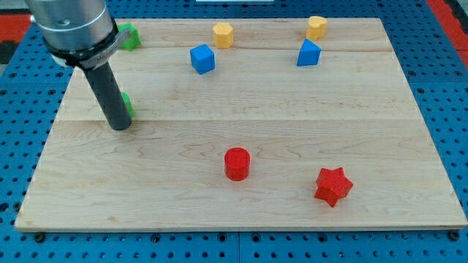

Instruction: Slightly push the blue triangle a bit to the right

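The blue triangle (308, 53) lies near the view's top, right of centre, just below a yellow block (316, 27). A blue cube (202, 58) lies left of it, near the top centre. My tip (121, 126) rests on the board at the view's left, far left of the blue triangle. It stands against a green block (128, 104) that is mostly hidden behind the rod.
A yellow hexagon (223, 34) lies at the top centre. A second green block (129, 36) sits at the top left, partly hidden by the arm. A red cylinder (237, 163) and a red star (333, 185) lie toward the bottom. The wooden board (234, 212) sits on a blue pegboard.
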Tool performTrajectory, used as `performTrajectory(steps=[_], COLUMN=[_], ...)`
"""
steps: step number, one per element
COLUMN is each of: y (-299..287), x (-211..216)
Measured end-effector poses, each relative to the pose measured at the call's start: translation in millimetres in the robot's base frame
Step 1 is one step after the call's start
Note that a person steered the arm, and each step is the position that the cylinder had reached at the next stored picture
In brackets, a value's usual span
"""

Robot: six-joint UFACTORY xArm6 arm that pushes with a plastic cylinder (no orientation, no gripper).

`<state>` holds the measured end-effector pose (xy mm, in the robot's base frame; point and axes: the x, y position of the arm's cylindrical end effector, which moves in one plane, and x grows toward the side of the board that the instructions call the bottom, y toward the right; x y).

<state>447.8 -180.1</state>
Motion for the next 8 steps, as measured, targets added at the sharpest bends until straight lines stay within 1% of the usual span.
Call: performTrajectory(steps=[2, 3, 5, 6, 7, 8], y=[1, 15, 137, 155, 157, 160], x=[3, 3, 7, -10, -10, -23])
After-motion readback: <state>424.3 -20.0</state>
